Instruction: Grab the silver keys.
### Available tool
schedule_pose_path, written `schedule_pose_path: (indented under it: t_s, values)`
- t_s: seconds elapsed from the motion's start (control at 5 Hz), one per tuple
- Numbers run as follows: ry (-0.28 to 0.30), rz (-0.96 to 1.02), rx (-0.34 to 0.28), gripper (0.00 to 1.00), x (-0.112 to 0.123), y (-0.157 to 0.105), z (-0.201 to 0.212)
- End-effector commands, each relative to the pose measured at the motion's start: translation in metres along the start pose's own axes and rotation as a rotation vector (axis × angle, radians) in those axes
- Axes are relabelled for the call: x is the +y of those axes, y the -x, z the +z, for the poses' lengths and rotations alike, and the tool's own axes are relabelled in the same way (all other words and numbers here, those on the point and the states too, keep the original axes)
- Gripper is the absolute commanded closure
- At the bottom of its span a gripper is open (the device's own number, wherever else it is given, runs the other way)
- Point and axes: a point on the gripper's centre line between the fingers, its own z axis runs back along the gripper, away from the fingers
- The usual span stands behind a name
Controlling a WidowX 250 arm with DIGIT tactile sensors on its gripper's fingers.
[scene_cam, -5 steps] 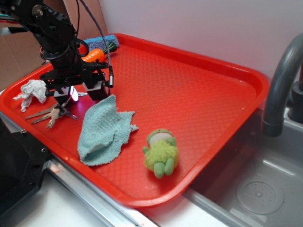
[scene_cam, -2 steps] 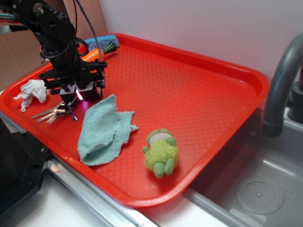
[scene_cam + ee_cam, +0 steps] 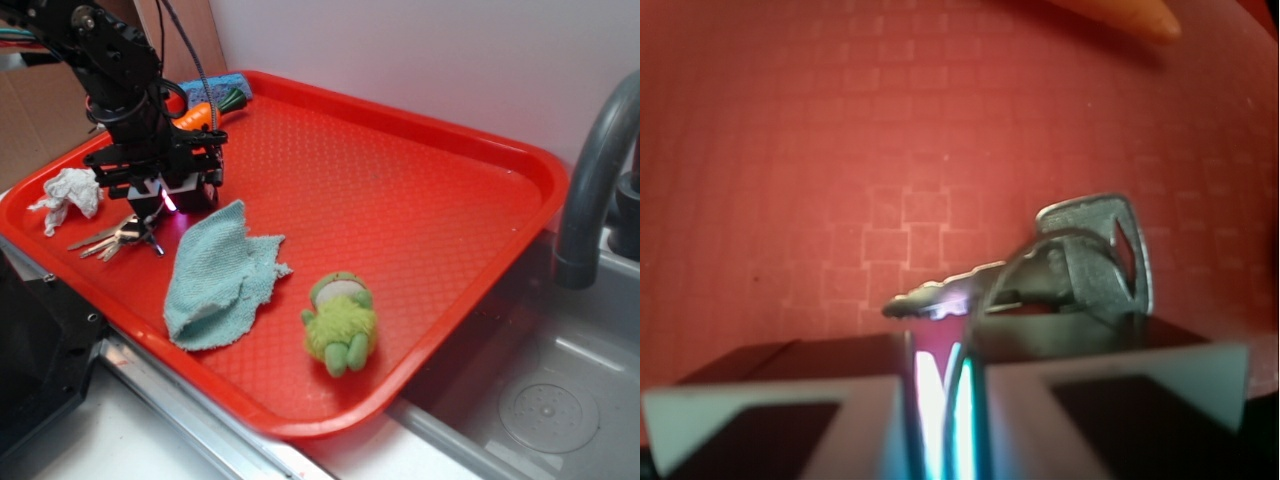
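Your gripper (image 3: 150, 203) sits low over the left side of the red tray (image 3: 420, 200), its fingers (image 3: 1110, 400) nearly together with only a thin lit slit between them. The silver keys (image 3: 118, 237) lie flat on the tray right at the fingertips, between the crumpled white paper wad (image 3: 68, 193) and the blue cloth (image 3: 215, 275). In the wrist view you see key heads just past the tips; whether they are pinched, you cannot tell.

Red tray (image 3: 420, 200) holds a teal cloth (image 3: 215, 275), green plush toy (image 3: 340, 318) and crumpled white paper (image 3: 68, 195). Carrot toy (image 3: 200, 115) lies by blue sponge (image 3: 215, 87). Grey faucet (image 3: 595, 175) stands beside the tray.
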Motion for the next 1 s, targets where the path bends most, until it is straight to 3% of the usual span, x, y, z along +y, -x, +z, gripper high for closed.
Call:
schedule_pose_path:
  t_s: [0.0, 0.2, 0.4, 0.6, 0.8]
  values:
    - [0.020, -0.397, -0.051, 1.00, -0.016, 0.008, 0.070]
    - [0.012, -0.658, -0.140, 1.00, -0.047, 0.013, 0.117]
    - [0.022, -0.803, -0.082, 1.00, -0.043, 0.012, 0.167]
    - [0.081, -0.802, -0.032, 1.00, -0.038, -0.003, 0.216]
    - [0.158, -0.734, -0.031, 1.00, -0.031, -0.015, 0.264]
